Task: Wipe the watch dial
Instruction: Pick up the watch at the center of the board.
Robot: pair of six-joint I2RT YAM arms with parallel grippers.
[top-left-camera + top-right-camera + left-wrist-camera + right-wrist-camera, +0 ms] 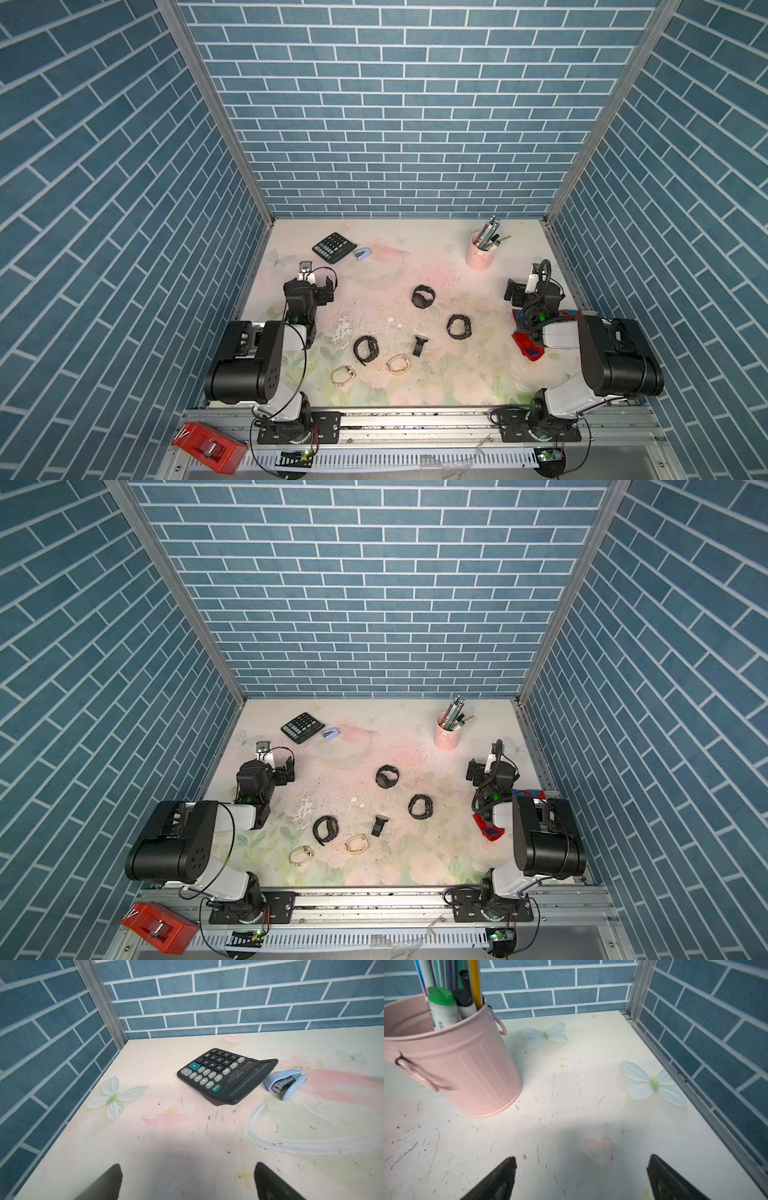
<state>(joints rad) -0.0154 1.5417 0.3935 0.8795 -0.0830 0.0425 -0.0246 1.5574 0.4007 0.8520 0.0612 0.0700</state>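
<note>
— What did the place look like?

— Blue brick-patterned walls on three sides, and under me a pale flowered bench (457, 386), scuffed and speckled.

— And your end effectors?

— My left end effector (187, 1165) hung over bare bench with its fingers spread wide, holding nothing. Ahead of it lay a black calculator (224, 1076), with a light blue stapler (286, 1082) just beside that. My right end effector (582, 1157) was spread wide as well, and empty. A pink bucket (467, 1064) of pens stood ahead of it, toward the left arm's side.

— Where were the watches?

— Behind both end effectors, back toward my bases, between the two arms. The far black watch (423, 296) lay roughly midway between them. The second black watch (459, 327) sat nearer my right end effector, and the third black watch (365, 349) nearer my left. Further back still were a gold loop (343, 376) and another gold loop (399, 365), too small to tell more.

— The cloth?

— A red and blue cloth (528, 349) lay behind my right end effector, partly under that arm, apart from every watch.
</note>
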